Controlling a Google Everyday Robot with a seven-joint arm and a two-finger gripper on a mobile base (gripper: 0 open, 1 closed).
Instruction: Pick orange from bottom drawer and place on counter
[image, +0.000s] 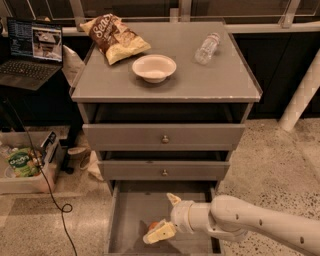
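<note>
The bottom drawer (131, 220) is pulled open below the two shut upper drawers. The orange (153, 226) lies on its floor, mostly hidden behind my lower finger; only a small orange patch shows. My gripper (161, 219) is down inside the drawer on a white arm coming from the right. Its fingers are spread wide apart, one fingertip (173, 199) behind the orange and the other fingertip (152, 237) in front of it. The counter (170, 85) is the grey top of the cabinet above.
On the counter lie a chip bag (115, 37), a white bowl (154, 68) and a clear plastic bottle (207, 48). A laptop (30, 52) stands to the left, with a bin of items (25, 167) and a cable on the floor.
</note>
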